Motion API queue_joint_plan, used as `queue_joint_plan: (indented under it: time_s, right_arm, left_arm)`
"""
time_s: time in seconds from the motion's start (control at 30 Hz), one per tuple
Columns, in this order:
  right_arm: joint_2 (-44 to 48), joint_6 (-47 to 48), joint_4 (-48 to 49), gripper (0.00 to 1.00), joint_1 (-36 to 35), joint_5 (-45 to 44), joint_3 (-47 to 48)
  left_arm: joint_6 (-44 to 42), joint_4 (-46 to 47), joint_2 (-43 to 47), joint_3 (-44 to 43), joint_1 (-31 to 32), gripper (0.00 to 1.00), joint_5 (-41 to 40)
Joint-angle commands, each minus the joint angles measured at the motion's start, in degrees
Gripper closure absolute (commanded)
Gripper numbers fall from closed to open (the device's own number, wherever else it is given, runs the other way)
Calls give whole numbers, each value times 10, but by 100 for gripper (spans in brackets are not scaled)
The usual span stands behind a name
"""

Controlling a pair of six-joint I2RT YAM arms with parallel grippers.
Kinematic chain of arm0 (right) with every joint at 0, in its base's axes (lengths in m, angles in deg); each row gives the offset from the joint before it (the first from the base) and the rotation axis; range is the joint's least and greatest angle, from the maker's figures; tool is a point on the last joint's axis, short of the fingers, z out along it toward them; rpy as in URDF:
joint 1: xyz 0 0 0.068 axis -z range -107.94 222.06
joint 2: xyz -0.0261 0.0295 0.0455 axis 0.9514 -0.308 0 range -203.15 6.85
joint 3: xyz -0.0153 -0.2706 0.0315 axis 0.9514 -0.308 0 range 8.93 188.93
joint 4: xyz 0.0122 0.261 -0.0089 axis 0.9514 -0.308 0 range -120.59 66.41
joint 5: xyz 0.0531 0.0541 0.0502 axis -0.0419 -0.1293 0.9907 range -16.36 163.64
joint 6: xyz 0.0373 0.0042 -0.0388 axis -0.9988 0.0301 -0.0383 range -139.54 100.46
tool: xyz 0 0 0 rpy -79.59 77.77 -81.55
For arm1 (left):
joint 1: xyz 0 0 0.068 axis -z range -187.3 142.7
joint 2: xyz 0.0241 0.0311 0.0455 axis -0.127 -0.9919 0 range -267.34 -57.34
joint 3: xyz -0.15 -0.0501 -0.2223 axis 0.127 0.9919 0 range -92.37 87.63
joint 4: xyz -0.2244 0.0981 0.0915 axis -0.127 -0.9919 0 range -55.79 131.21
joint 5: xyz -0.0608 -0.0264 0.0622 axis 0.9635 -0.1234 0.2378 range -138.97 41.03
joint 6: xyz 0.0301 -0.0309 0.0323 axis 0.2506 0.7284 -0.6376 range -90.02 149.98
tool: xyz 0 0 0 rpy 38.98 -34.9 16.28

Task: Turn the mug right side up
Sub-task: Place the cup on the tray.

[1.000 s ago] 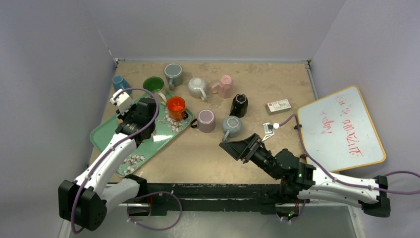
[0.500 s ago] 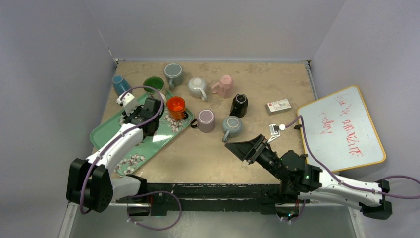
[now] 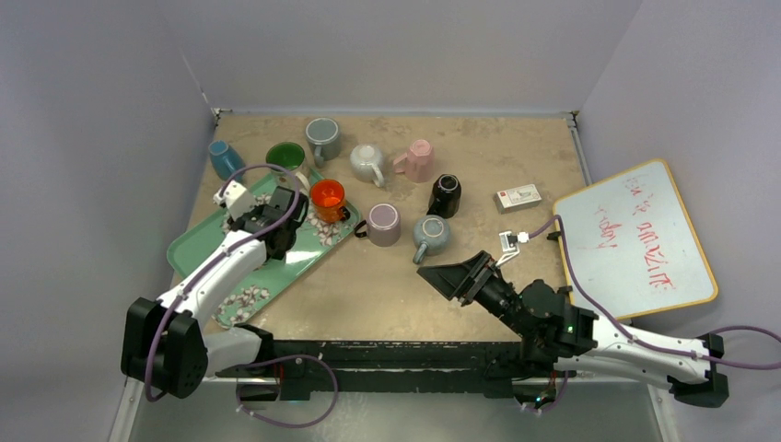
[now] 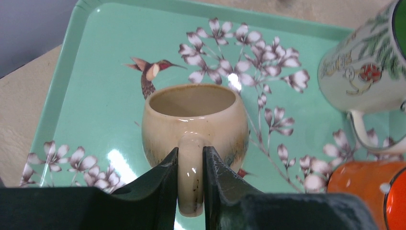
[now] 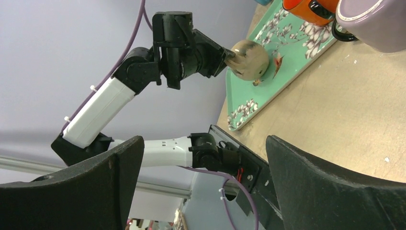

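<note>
Tan tabletop (image 3: 387, 285), grey walls. Logged beige mug (image 4: 194, 120) mouth-up over green tray (image 4: 95, 72), left of overhead frame; touching or hovering, could not tell. Found left end effector (image 4: 190, 155) clamped shut on handle. Found right end effector (image 3: 449, 276) splayed wide, empty. Judged best: level descent, release once seated, clear of orange mug (image 4: 383, 201).

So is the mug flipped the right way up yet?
Nearly. The tan mug has its opening facing up, so the flip looks done. The left gripper is shut on the mug's handle over the green tray. What's left is to set it down, if it isn't resting there already, and let go. The right gripper hangs open, away from it.
</note>
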Motion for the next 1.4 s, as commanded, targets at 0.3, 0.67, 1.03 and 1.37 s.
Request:
queue_joint_plan:
  time_s: [0.3,0.67,1.03,1.37]
  right_arm:
    - [39,2,-17,1,-1,3,-6]
    - [54,0,-38,1,-1,1,-8]
    - [91,17,-94,1,-2,-33,13]
    - [84,14,-107,1,-1,-34,20]
  left_arm:
    - [110,-126,45,22,67,71,84]
    - [80,-27,28,71,67,66,99]
    - [-49,142,5,81,60,77,45]
    - [-165,330,-81,66,0,90,100]
